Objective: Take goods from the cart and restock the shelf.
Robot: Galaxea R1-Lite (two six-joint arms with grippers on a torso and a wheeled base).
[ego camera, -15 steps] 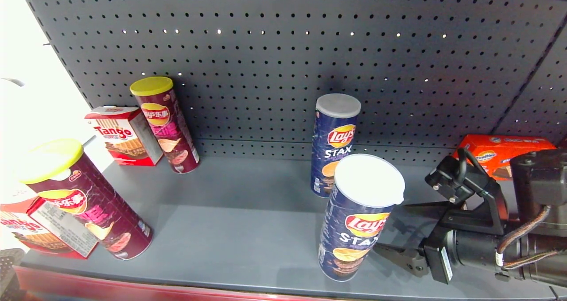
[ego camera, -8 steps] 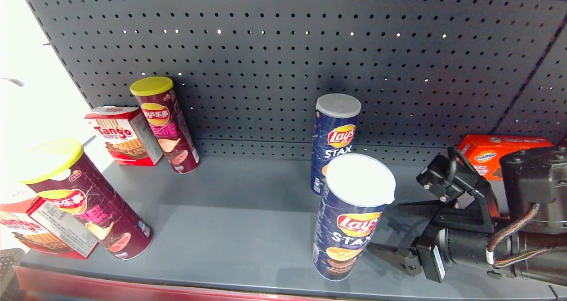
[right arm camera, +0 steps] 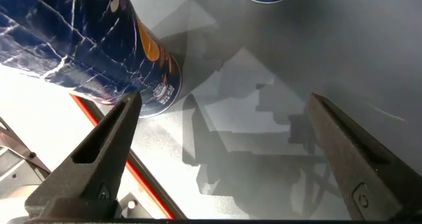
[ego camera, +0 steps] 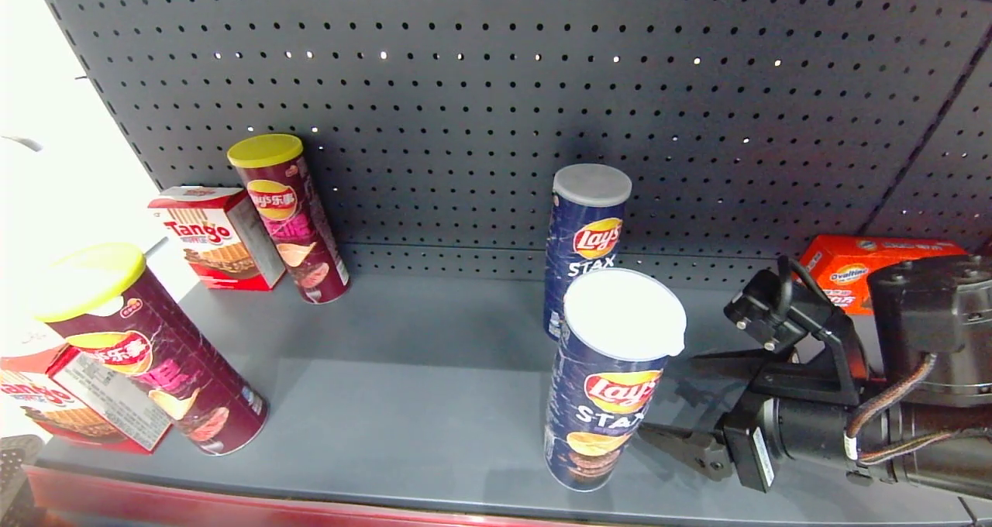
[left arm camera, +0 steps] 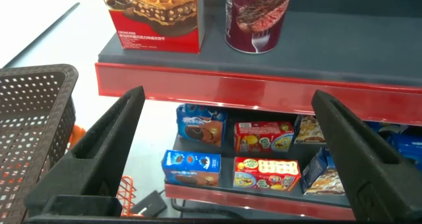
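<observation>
On the grey shelf, near its front edge, a blue chip can is standing upright before a second blue can, apparently already stocked. The right end effector is lying released just beside it, gripping nothing. The left end effector is hovering released and empty below the shelf, near the cart basket. More goods are probably waiting.

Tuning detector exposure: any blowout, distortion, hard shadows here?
Head view: left edge blown out white beside the front maroon chip can with yellow lid; dark perforated back panel bows from lens distortion. Right wrist view: sharp shadows on the grey shelf deck beside the dark blue chip can.
</observation>
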